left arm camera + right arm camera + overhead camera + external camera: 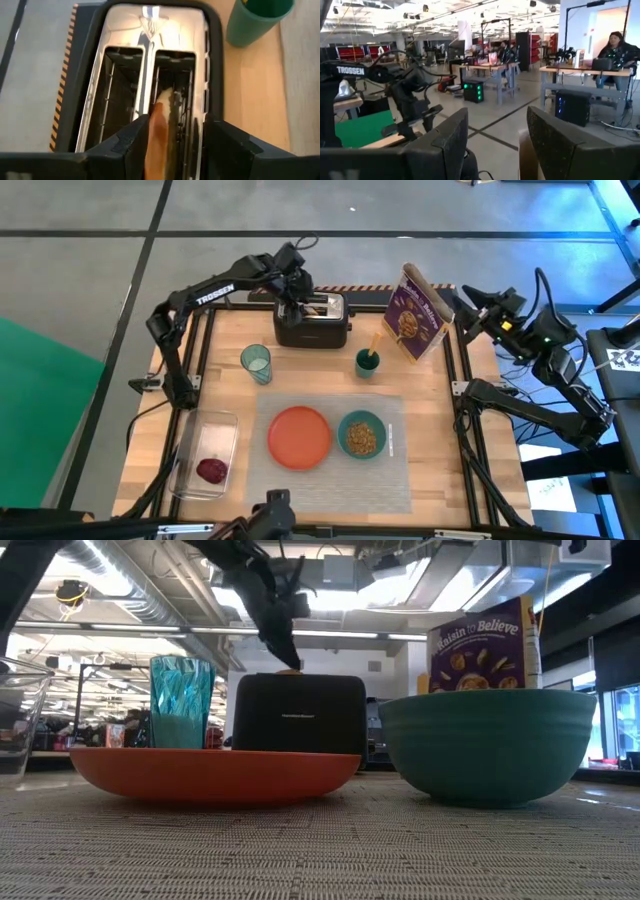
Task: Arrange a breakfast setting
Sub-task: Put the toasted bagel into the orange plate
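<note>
Placemat: grey translucent woven rectangular placemat (320,850), nearest the low camera, flat on the wooden table (480,360).
Plate: round orange plate (299,436) on the placemat's left half, bare.
Bowl: smaller teal bowl (361,434) just beside the plate on the placemat, holding cereal.
Tumbler: clear bluish faceted tumbler (256,363) upright off the placemat, between plate and toaster.
Spoon: orange-handled spoon (375,344) standing in a small teal cup (367,363), off the placemat.
Fruit: dark red fruit (211,470) in a clear plastic rectangular container (204,452) left of the placemat.
Bagel: golden-brown bagel half (159,135) on edge in one slot of the black toaster with chrome top (311,320), at the table's back.
Left gripper (172,150): directly over the toaster, fingers apart and straddling the bagel; contact with the crust probably not made yet, though hard to judge from this angle.
Right gripper (492,145): raised off the table's right side beside the purple cereal box (418,312), fingers apart, holding nothing.
Risk, snag: fingertip catching the slot's wire guides, dragging or tipping the toaster on the pull.
Risk, slip: thin grip on the bagel's upper edge; bagel dropping back into the slot or falling short of the plate.
Risk, crush: too hard a squeeze breaking the bagel.
Risk, carry: low path to the plate knocking the tumbler over.
</note>
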Tool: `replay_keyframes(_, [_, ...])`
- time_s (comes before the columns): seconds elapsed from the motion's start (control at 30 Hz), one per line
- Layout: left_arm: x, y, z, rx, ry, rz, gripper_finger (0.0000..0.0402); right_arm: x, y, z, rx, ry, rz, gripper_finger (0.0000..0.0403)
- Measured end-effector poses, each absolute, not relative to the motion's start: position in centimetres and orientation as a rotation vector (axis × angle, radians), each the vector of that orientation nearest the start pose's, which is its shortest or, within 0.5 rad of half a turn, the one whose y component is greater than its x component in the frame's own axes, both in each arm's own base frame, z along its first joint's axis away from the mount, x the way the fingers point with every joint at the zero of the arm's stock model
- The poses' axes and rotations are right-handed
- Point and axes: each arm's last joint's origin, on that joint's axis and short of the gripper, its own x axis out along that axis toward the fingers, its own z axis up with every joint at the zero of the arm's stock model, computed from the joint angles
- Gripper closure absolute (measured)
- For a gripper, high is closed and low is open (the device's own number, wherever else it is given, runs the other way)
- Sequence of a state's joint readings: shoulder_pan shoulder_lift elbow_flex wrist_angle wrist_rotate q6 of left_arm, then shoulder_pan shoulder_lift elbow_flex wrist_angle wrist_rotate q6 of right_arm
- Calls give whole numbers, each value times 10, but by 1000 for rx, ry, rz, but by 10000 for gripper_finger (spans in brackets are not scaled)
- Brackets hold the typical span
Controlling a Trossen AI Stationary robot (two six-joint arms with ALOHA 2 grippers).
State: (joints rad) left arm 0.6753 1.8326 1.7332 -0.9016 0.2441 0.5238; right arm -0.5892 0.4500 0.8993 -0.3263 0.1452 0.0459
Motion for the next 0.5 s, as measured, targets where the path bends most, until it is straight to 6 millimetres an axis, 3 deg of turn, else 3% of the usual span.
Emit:
replay_keyframes(0.2, [305, 243, 309, 75, 1016, 168, 240, 58, -44, 389, 21, -123, -731, 210])
replay_keyframes(0.5, [298, 247, 306, 47, 1048, 152, 311, 58, -44, 389, 21, -124, -732, 210])
